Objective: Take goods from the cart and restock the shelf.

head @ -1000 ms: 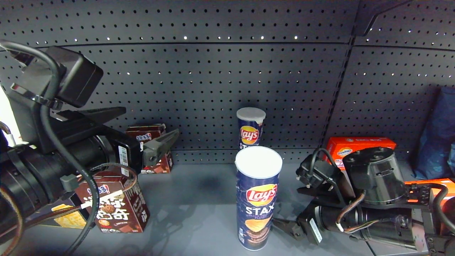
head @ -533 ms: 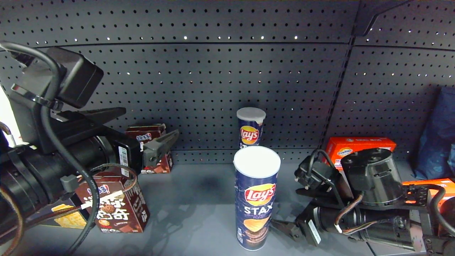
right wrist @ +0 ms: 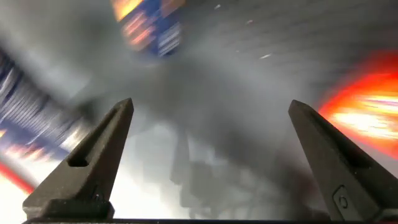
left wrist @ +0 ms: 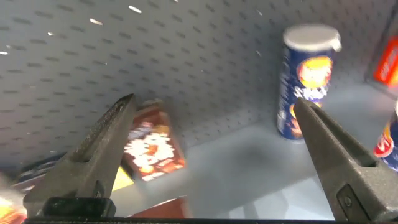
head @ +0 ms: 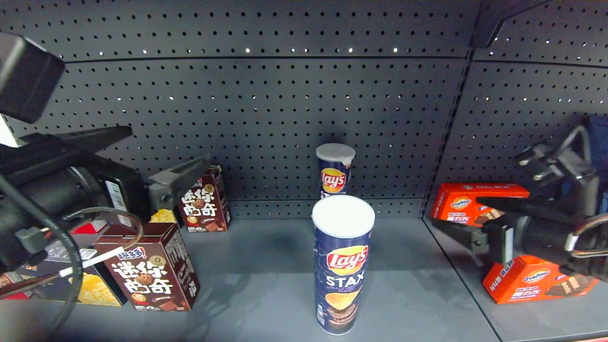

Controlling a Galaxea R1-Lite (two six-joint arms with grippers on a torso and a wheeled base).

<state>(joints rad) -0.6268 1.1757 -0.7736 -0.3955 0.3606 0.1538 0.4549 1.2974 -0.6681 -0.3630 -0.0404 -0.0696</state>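
Observation:
A tall blue chips can [head: 343, 263] with a white lid stands upright at the shelf's front centre, with nothing touching it. A second, smaller-looking can [head: 335, 171] stands behind it against the pegboard and appears as a can [left wrist: 308, 81] in the left wrist view. My right gripper [head: 458, 211] hangs open to the right of the front can, well apart from it, in front of the orange boxes. Its view is blurred, with open fingers around empty space [right wrist: 211, 104]. My left gripper [head: 168, 145] is open at the left, above the brown boxes, holding nothing [left wrist: 212, 102].
Two brown cookie boxes [head: 147, 268] [head: 205, 199] and a yellow cracker box [head: 90, 289] sit on the left of the grey shelf [head: 266, 251]. Orange boxes [head: 477, 199] [head: 532, 282] lie right of a divider. A dark pegboard [head: 285, 104] closes the back.
My right gripper has pulled away from the front can, up and to the right. The left arm has drawn back leftward, uncovering the rear brown box. The cans stayed put.

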